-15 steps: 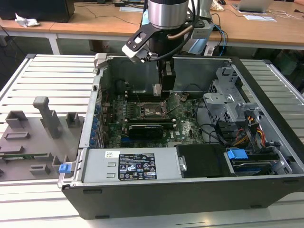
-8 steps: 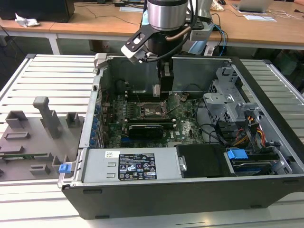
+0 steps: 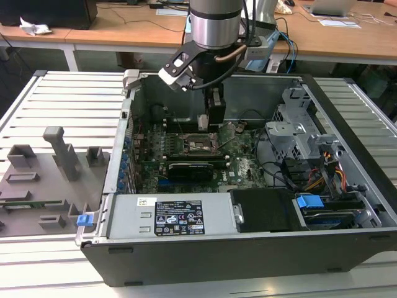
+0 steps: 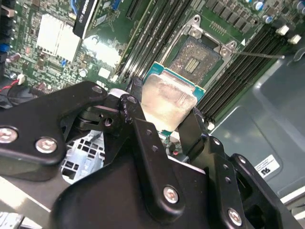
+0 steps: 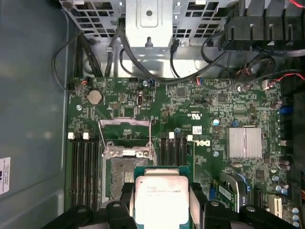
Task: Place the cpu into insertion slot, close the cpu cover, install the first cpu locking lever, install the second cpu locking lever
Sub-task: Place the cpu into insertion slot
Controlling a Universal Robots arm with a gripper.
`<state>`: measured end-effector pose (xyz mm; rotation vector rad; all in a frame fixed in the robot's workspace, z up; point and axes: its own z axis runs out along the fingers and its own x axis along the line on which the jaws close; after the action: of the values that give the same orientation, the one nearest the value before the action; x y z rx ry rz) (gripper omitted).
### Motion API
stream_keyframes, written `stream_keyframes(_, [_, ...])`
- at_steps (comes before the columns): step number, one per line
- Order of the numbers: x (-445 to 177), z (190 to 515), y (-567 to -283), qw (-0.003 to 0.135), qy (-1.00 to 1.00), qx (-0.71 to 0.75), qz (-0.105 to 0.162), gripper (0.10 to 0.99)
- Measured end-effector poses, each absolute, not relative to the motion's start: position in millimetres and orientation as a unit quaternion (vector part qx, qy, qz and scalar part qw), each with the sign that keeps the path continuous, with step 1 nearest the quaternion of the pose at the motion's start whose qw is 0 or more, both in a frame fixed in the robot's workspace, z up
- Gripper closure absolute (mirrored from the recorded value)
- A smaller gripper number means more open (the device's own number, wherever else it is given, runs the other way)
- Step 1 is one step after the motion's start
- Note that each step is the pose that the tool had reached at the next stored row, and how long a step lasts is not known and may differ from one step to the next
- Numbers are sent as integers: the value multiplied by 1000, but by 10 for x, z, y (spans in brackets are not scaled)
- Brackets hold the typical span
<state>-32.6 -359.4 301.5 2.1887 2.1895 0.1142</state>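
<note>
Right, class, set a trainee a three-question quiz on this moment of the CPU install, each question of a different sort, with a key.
1. Multiple choice: what does the tool grip? A a cable; B the cpu; C a screw.
2. True or false: the insertion slot is empty.
3. Fill in: the cpu cover stands ___ (open or shut).

Key: 1 B. 2 true: its dark centre is bare, and the cpu hangs above the board in the tool. 3 open.
</note>
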Motion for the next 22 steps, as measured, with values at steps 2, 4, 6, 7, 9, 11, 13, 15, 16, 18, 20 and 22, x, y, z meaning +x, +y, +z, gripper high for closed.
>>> stream_keyframes(2, [-327,3007,-3594,22,707,706,37,545])
stream_keyframes(4, [-331,2996,-3593,22,706,706,37,545])
stream_keyframes(6, [-335,2978,-3590,22,707,706,37,545])
stream_keyframes(7, [-340,2961,-3589,22,707,706,37,545])
stream_keyframes(9, [-346,2928,-3587,22,707,706,37,545])
stream_keyframes(11, [-357,2885,-3569,22,708,705,37,545])
stream_keyframes(13, [-366,2840,-3542,22,708,705,37,545])
stream_keyframes(15, [-371,2814,-3510,22,708,705,37,545])
stream_keyframes(16, [-376,2791,-3498,22,708,705,37,545])
stream_keyframes(18, [-385,2752,-3496,22,708,705,37,545])
stream_keyframes(20, [-391,2707,-3492,22,708,705,37,545])
stream_keyframes(22, [-398,2702,-3487,22,708,705,37,545])
